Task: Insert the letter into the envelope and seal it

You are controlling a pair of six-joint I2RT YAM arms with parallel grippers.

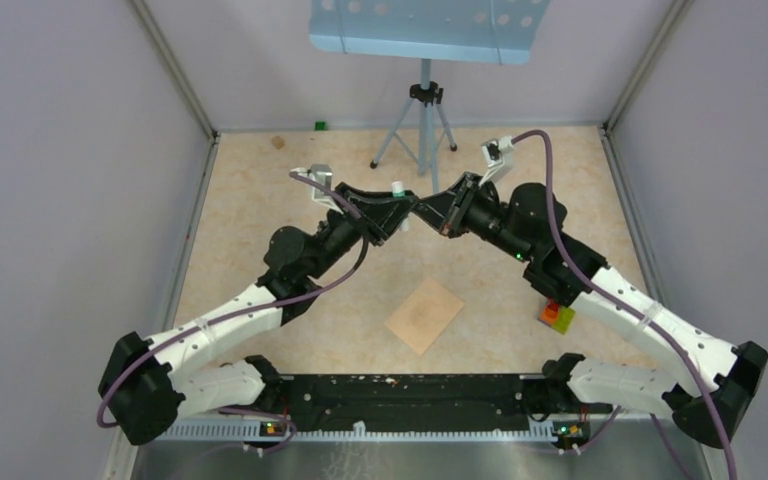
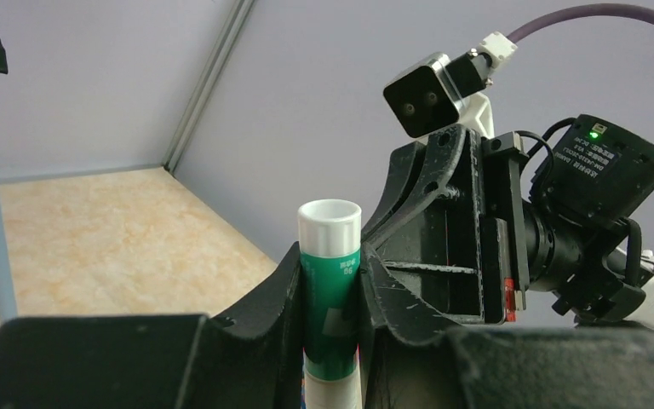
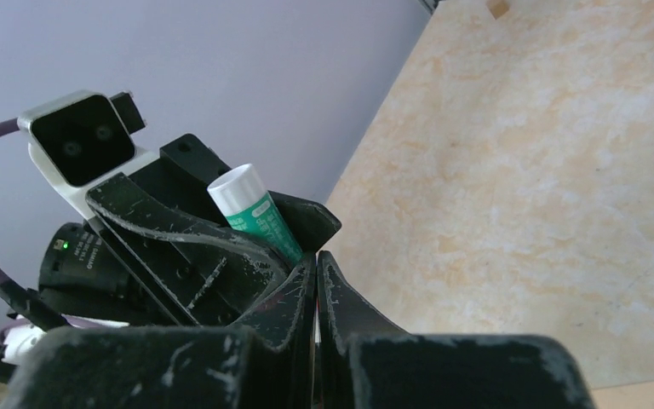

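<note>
My left gripper (image 2: pixel 330 256) is clenched around a green plastic glue stick with a white top (image 2: pixel 329 319). It holds the stick upright in the air, I think to have it ready for sealing. My right gripper (image 3: pixel 317 264) is pressed shut just beside the stick, and I see nothing between its fingers. The flat tan paper envelope (image 1: pixel 424 315) lies on the table well below both grippers. The pale letter I cannot see; perhaps it is already inside.

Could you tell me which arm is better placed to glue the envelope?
Probably the left: the left claw grips the glue stick, while the right claw is shut, holding nothing. The envelope lies flat between the arms.
</note>
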